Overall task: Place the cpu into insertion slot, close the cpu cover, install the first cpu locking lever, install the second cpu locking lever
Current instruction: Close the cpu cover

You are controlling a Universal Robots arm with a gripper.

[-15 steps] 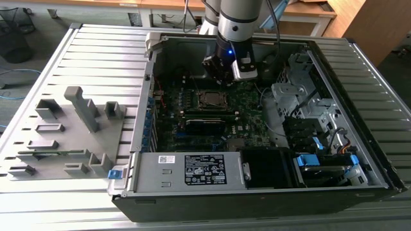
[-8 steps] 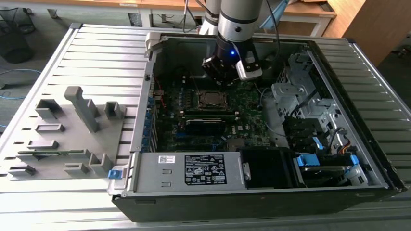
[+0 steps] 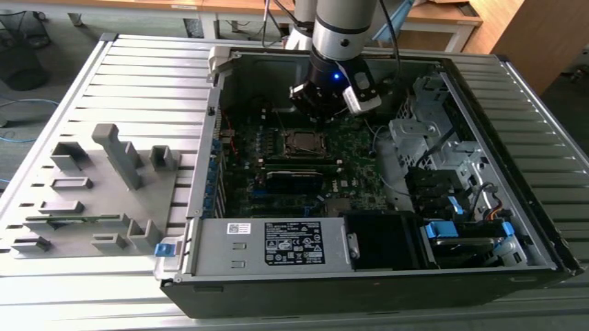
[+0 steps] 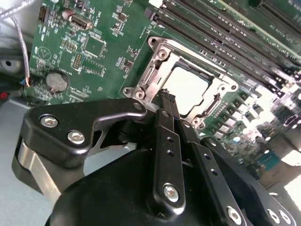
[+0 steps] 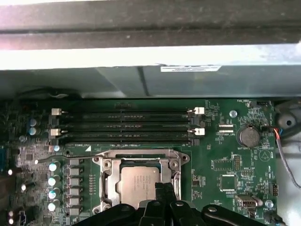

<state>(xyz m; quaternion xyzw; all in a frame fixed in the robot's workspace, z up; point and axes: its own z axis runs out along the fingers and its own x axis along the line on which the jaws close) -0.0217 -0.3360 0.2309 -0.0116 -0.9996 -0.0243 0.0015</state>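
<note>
Cpu (image 4: 188, 87) lies seated flat, close beneath the tool (image 4: 167, 98).

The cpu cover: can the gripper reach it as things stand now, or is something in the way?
Probably yes. The shut gripper hangs close above the cpu cover, near its edge, and both wrist views show nothing between them.

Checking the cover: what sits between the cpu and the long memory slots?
One edge of the cpu cover, in the first wrist view.
</note>
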